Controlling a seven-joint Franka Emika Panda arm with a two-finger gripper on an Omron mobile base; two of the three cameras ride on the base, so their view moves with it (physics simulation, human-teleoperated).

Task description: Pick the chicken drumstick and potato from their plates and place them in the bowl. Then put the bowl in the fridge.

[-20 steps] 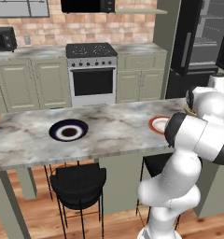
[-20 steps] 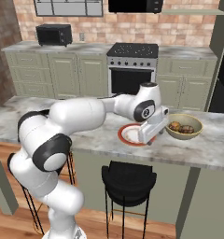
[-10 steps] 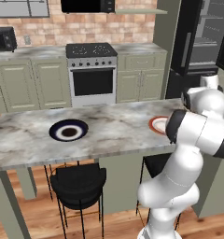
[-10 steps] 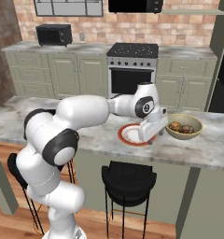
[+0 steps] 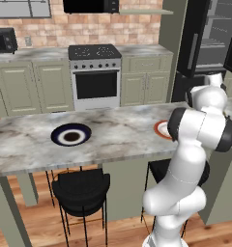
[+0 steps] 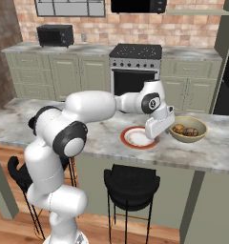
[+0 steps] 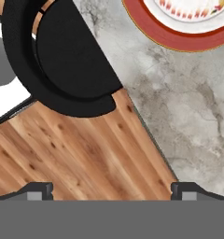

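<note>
Looking across the marble counter (image 6: 216,150), we see both foods already sitting in the tan bowl (image 6: 187,129) at the right end, with the orange-rimmed plate (image 6: 138,138) just beside it bare and the navy-rimmed plate (image 5: 71,135) well to the left bare too. Our gripper (image 7: 112,189) hangs with its jaws spread wide and nothing between them, over the near edge of the counter by the orange-rimmed plate, looking down past the edge at a black stool (image 7: 62,60) and the wood floor (image 7: 86,154).

Over the last second the hand has risen slightly and swung a little, while the bowl and plates have stayed put. We read that as a withdrawal after the second drop, so the filling half of the task looks done.

What remains, in our judgement, is to grasp the bowl by its rim and carry it to the black fridge (image 5: 212,34), which stands open at the far right.
</note>
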